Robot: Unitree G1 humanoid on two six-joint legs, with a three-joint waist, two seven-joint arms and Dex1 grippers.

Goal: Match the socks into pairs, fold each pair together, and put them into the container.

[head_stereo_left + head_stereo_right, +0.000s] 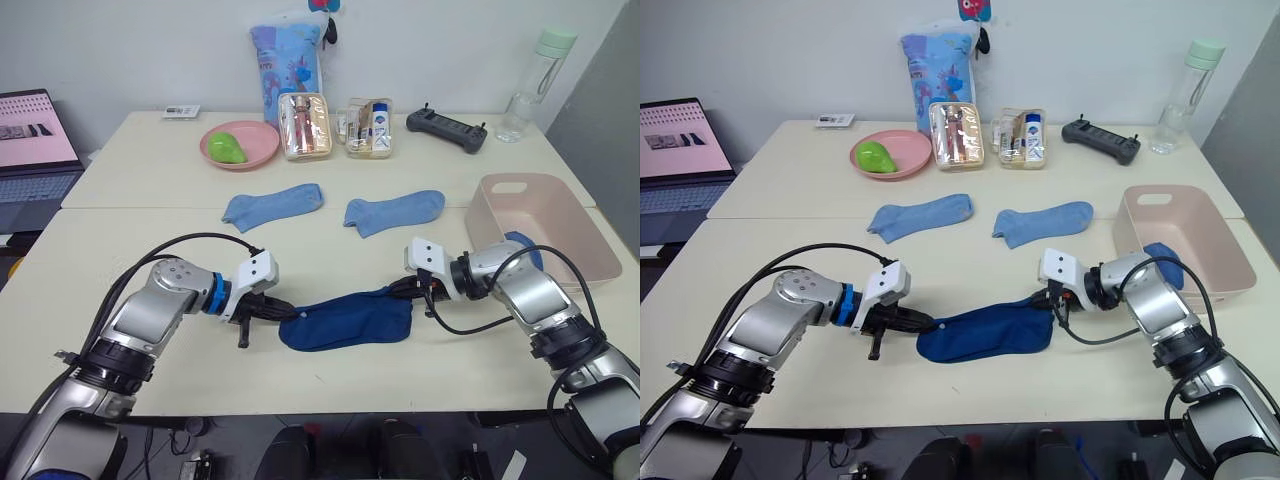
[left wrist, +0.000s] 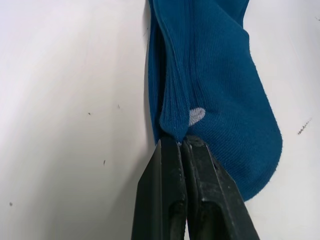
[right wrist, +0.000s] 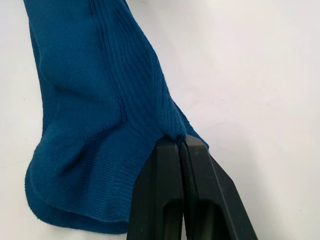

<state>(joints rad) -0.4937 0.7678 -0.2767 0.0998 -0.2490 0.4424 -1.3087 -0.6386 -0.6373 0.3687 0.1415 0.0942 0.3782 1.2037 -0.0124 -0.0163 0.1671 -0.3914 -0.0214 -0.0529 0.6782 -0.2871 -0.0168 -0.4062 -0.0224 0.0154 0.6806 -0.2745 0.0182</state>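
Left gripper [image 1: 290, 311] is clamped on one end of the dark sock [image 1: 347, 320] and right gripper [image 1: 398, 289] is clamped on the opposite end, the sock lying flat on the table [image 1: 330, 375] between them near the front edge. The wrist views suggest two dark layers stacked, so this is likely the dark pair, matched but not yet folded. A bit of blue shows at the near rim of the bin [image 1: 545, 228]; it looks like sock cloth, and the two light socks [image 1: 273, 205] [image 1: 394, 211] lie apart mid-table, unpaired, so most of the task remains.
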